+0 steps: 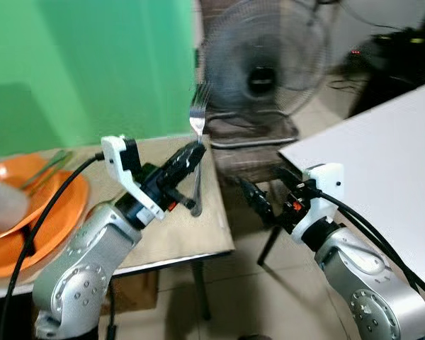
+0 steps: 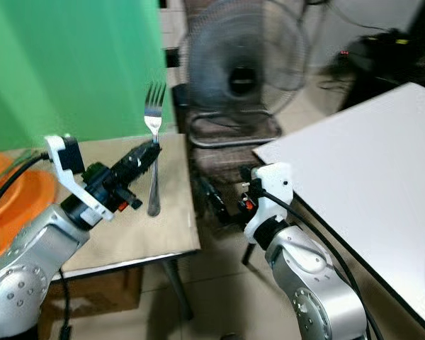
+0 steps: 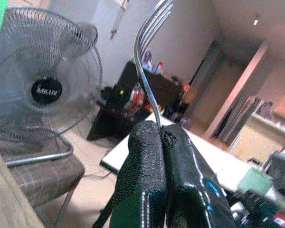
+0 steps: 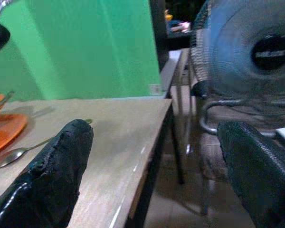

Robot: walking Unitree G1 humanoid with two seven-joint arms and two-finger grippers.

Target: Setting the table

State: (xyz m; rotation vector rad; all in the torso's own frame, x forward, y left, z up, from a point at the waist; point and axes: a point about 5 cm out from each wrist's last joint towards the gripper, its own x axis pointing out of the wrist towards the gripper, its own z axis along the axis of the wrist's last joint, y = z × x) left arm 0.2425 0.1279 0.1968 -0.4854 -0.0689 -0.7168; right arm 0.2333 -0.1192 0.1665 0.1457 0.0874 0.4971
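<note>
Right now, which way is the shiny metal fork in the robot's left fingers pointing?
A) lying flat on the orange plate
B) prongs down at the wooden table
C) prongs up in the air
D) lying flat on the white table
C: the left gripper is shut on the shiny metal fork part-way along it, so the prongs stand upright above the fingers and the handle hangs down over the beige wooden table.

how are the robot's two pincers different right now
The left pincer is shut on a fork, held upright over the wooden table; the right pincer is open and holds nothing. The left is raised higher; the right hangs low between the wooden table and the white table. Both have black fingers.
</note>
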